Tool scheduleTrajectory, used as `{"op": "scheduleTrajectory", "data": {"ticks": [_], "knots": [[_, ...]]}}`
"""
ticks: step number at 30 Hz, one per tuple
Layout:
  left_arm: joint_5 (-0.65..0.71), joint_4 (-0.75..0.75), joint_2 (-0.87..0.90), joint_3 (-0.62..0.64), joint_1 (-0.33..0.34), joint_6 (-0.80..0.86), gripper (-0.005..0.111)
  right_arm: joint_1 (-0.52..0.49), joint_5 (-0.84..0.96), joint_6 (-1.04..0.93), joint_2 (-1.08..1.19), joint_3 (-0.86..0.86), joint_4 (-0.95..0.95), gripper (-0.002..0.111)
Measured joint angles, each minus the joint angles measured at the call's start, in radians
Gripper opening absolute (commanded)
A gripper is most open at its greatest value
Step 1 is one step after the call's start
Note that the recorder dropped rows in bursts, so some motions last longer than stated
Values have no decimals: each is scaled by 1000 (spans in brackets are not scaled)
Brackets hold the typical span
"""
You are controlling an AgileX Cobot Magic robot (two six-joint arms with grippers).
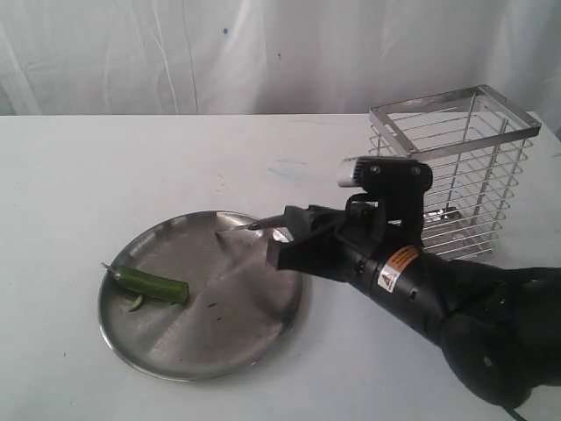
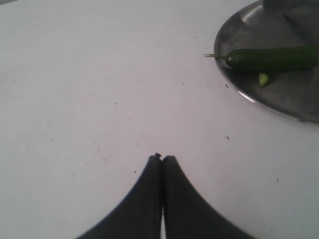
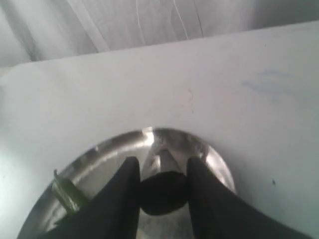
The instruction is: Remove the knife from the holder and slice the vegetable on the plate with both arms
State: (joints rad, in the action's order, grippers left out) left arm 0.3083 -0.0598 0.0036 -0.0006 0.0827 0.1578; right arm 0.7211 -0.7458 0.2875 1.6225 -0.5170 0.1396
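The shiny steel plate [image 1: 219,320] lies left of centre on the white table. On its left side rests the green vegetable [image 1: 151,283], stem pointing left, with a small cut piece [image 1: 136,303] beside it. My right gripper [image 1: 285,239] hovers over the plate's right edge, shut on the knife [image 1: 261,223]. In the right wrist view the black handle [image 3: 163,191] sits between the fingers [image 3: 127,184] and the blade points out over the plate [image 3: 112,143]. The wire holder [image 1: 460,167] stands behind the right arm. My left gripper [image 2: 162,158] is shut and empty above bare table, short of the plate [image 2: 294,102] and vegetable [image 2: 271,57].
A white curtain closes off the back of the table. The right arm's bulky black body [image 1: 473,307] fills the near right corner. The left arm does not show in the exterior view.
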Motion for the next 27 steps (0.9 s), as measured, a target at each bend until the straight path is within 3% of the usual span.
{"op": "scheduleTrajectory", "data": {"ticks": [7, 15, 27], "knots": [[0, 0, 0, 0, 0, 0, 0, 6, 213, 8, 17, 11, -53, 4], [0, 0, 0, 0, 0, 0, 0, 6, 499, 8, 17, 11, -59, 35], [0, 0, 0, 0, 0, 0, 0, 6, 540, 8, 8, 3, -59, 44]]}}
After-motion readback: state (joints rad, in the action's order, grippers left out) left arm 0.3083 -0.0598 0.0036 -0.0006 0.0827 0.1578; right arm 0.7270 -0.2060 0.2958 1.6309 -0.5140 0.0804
